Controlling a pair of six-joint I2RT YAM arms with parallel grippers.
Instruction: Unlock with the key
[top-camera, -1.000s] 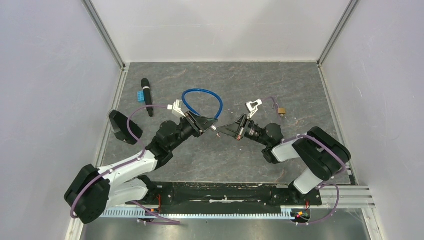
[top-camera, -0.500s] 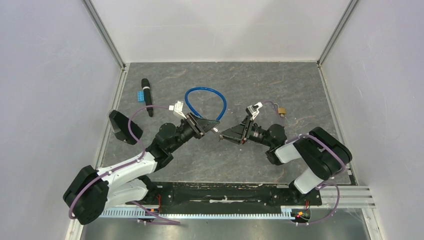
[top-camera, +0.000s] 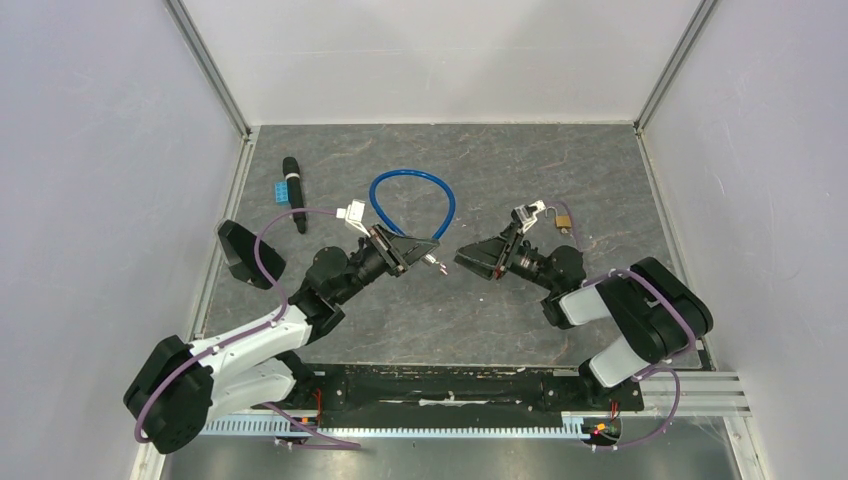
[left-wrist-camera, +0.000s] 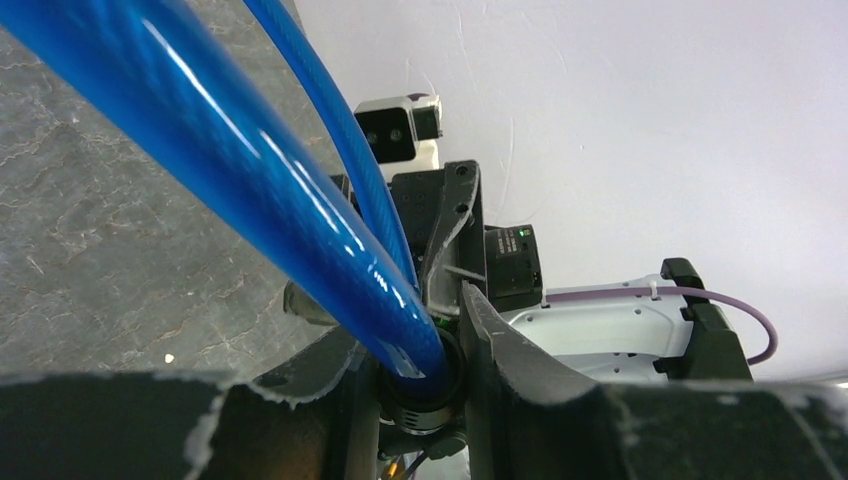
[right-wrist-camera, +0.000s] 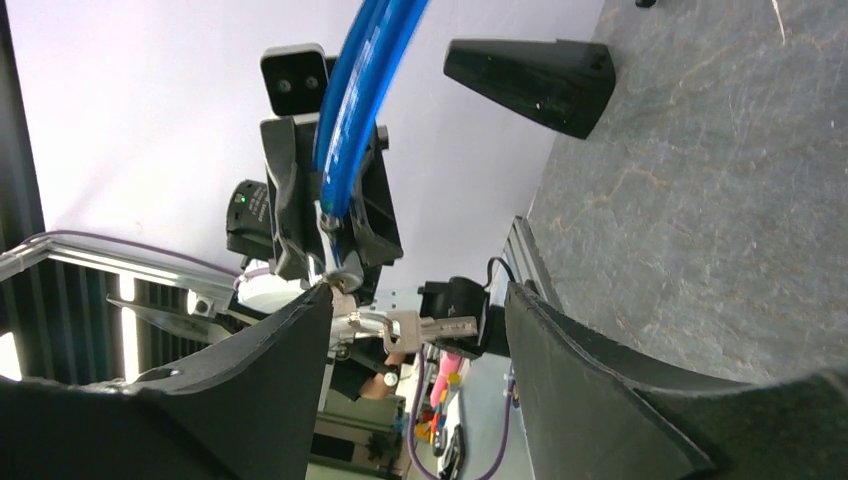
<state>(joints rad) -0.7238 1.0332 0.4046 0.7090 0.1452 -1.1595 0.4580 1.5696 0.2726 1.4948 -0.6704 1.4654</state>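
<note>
The right gripper (right-wrist-camera: 415, 295), a second ago closed on the key (right-wrist-camera: 445, 325) at the end of the blue cable lock (left-wrist-camera: 250, 195), now has its jaws spread wide and no longer touches it. The key now stands free between the parted fingers, sticking out of the lock's end. In the overhead view the whole right wrist has drawn back to the right, opening a clear gap between its fingertips and the lock, and its wrist camera has moved closer to the small brass padlock (top-camera: 563, 218) on the table. The cable's loop has shifted slightly up and to the right.
</note>
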